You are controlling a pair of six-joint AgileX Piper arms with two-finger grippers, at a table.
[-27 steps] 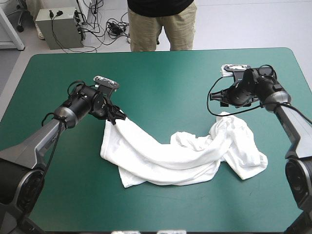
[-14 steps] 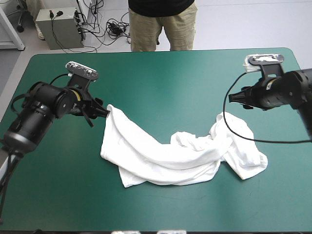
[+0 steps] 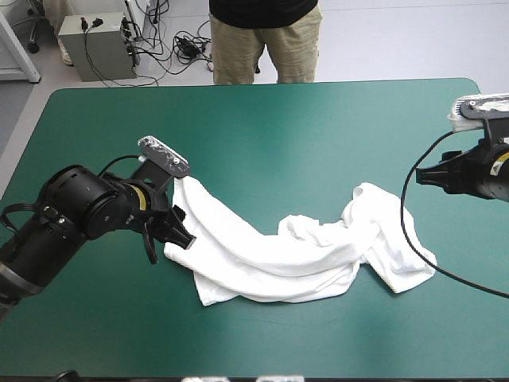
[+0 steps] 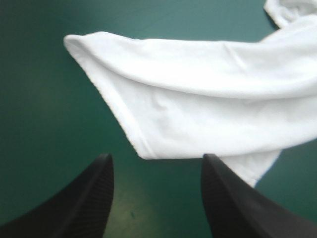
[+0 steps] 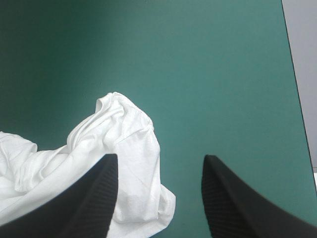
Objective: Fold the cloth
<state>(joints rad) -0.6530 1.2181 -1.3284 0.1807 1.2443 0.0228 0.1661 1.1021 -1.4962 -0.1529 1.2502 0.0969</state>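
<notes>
Settle the left gripper of two broad black fingers (image 4: 156, 157), spread and empty, over the nearest hem corner of the crumpled white short-sleeved T-shirt (image 3: 270, 259) sprawled across the high frame's lower centre (right black-fingered gripper (image 5: 159, 157) likewise spread, mid-right) before pinching.

White T-shirt (image 3: 278, 259) on a teal-green table (image 3: 262, 135).
The T-shirt is plain, without print; the cover is one even shade; left hand (image 4: 156, 158) and right hand (image 5: 161, 157) have black, finely ribbed fingers (image 4: 84, 198).
</notes>
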